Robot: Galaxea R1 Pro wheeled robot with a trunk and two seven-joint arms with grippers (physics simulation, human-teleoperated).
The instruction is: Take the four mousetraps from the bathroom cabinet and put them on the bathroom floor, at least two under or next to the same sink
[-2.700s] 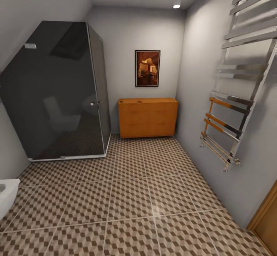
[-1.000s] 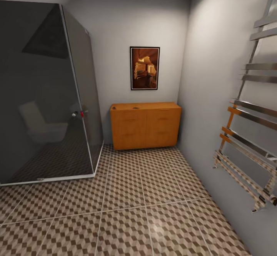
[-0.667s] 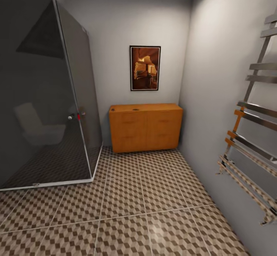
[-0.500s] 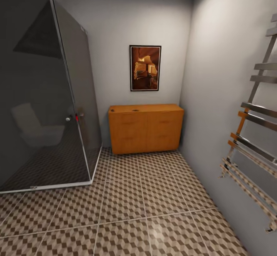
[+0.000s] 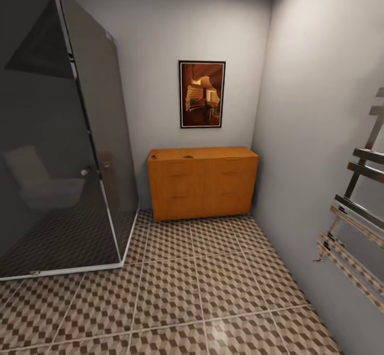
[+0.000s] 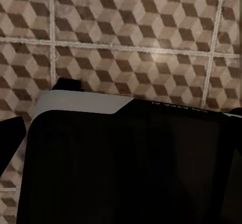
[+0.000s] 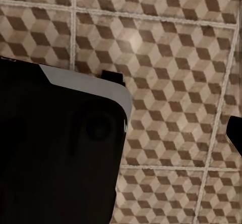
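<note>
Cabinet [image 5: 202, 183] against the far wall now looms nearer than a moment ago — the robot is closing in; drawers shut, mousetraps in view as small dark things on top; bathroom floor [image 5: 213, 285] bare; pincer states — cannot tell.

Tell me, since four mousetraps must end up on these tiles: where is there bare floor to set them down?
The bathroom floor lies bare in a wide strip from the cabinet front toward the camera, bordered by the dark glass shower enclosure on one side and the grey wall on the other. It is tightest beneath the chrome towel rack and in the corner between cabinet and shower.
</note>
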